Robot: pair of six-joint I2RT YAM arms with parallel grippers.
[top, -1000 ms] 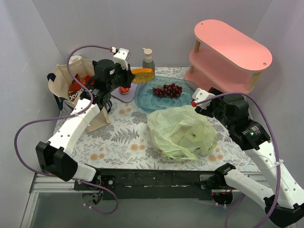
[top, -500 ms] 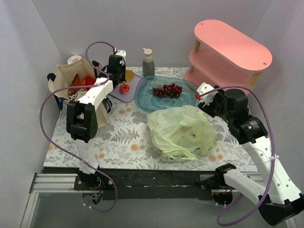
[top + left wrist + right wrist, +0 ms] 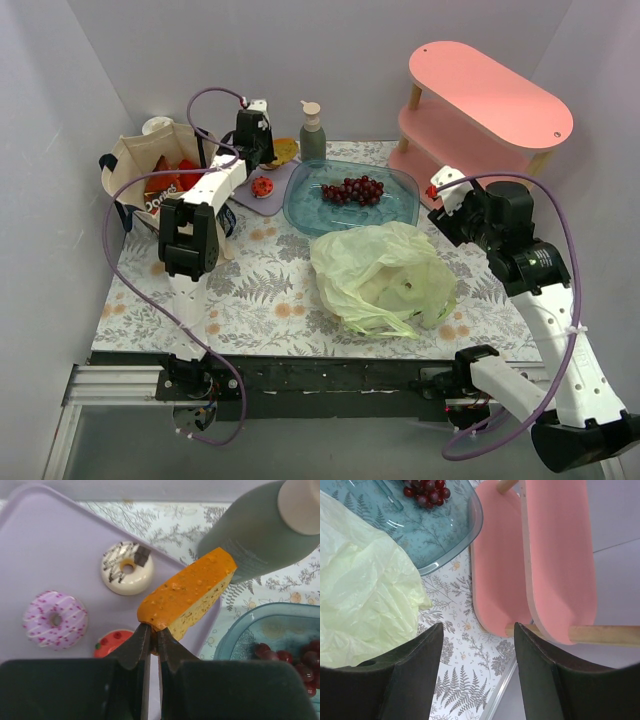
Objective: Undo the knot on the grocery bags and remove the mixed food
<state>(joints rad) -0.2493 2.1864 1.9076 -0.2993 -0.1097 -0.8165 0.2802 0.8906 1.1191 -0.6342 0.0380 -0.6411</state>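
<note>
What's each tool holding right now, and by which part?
Left tool is shut on the orange cheese wedge, pinching its narrow tip. Right tool is open, holding nothing.

Left arm [image 3: 205, 190] stretched far forward, jaws pinched together; right arm [image 3: 522, 256] raised, jaws apart.

I read the table [image 3: 262, 292] as one flat surface covered in a fern-and-flower print. Resting directly on it, from left to right:

- A beige canvas tote [image 3: 133, 178], upright at the far left corner.
- A lilac tray [image 3: 45, 545] just beside the tote.
- A grey-green pump bottle [image 3: 313, 137] at the far edge.
- A clear blue tray [image 3: 395, 205] at far centre.
- A crumpled pale-green plastic bag [image 3: 385, 280] mid-table, reaching the blue tray's near rim.
- A pink three-tier shelf [image 3: 490, 105] at the far right corner.
</note>
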